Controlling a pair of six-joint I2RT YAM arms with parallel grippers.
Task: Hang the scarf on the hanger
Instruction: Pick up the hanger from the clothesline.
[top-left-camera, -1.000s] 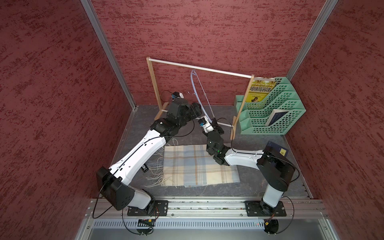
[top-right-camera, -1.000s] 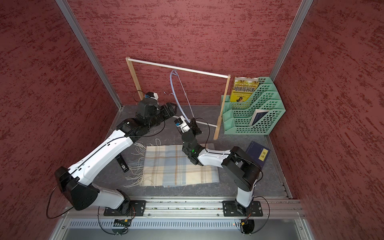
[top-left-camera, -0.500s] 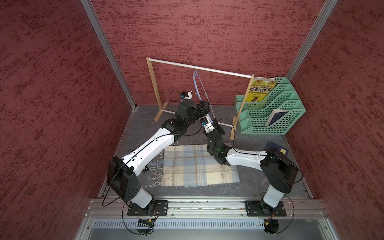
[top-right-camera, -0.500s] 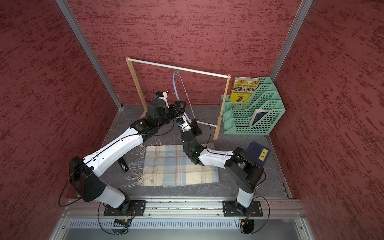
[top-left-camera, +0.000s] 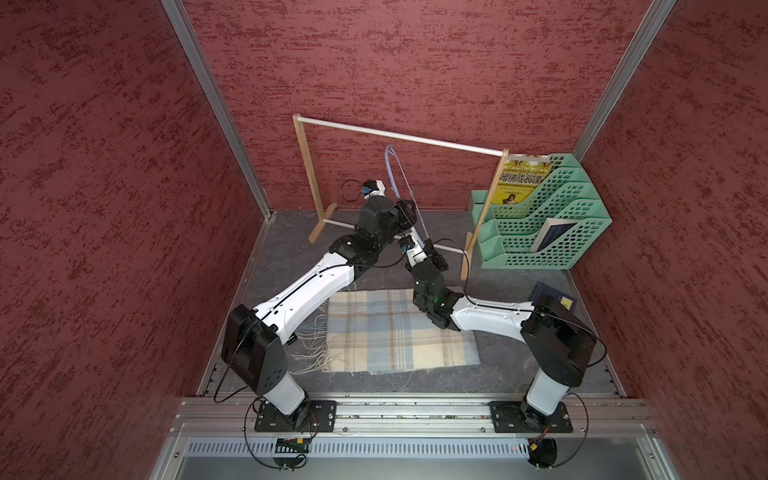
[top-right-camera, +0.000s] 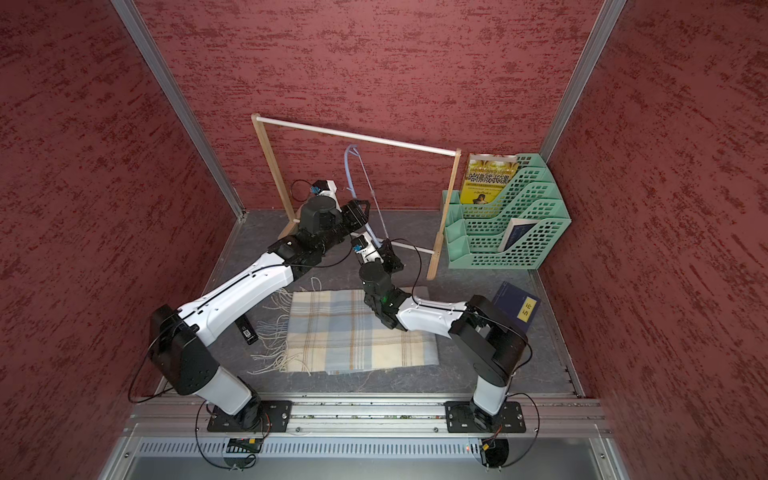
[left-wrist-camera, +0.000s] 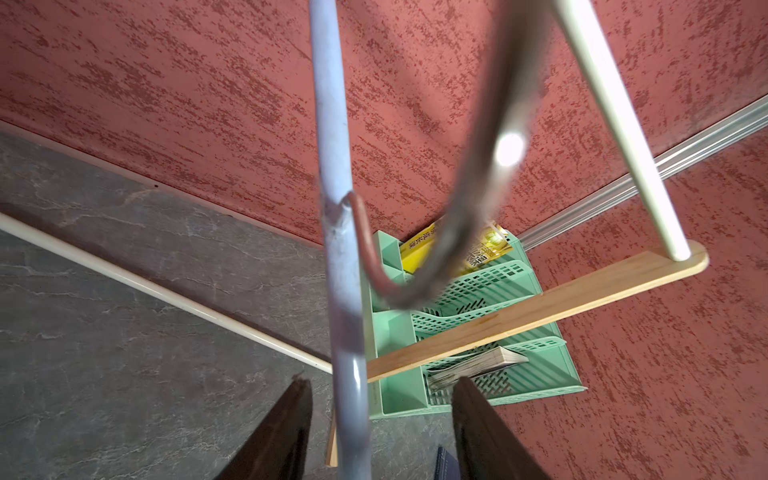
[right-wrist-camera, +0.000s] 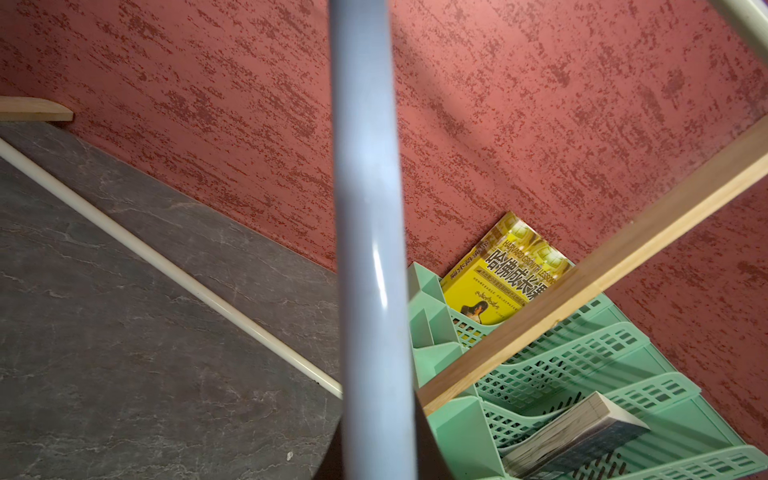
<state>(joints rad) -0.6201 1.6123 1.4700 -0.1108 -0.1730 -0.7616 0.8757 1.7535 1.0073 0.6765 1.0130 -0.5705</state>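
The plaid scarf lies flat on the grey floor, fringe toward the left arm. The pale blue hanger stands tilted under the rack's top rod. My right gripper is shut on its lower end, and the bar runs up from between the dark fingers of that gripper. My left gripper is higher on the same bar. In the left wrist view it is open. The bar passes between its fingers with a gap on both sides. The dark hook shows blurred.
A wooden rack with a white top rod stands at the back wall. A green file organiser with a yellow book fills the back right corner. A dark blue book lies by the right arm, and red walls close three sides.
My left arm moved a short way right from just beside the hanger to its bar, and its jaws have narrowed around the bar. The right arm and the scarf stayed put.
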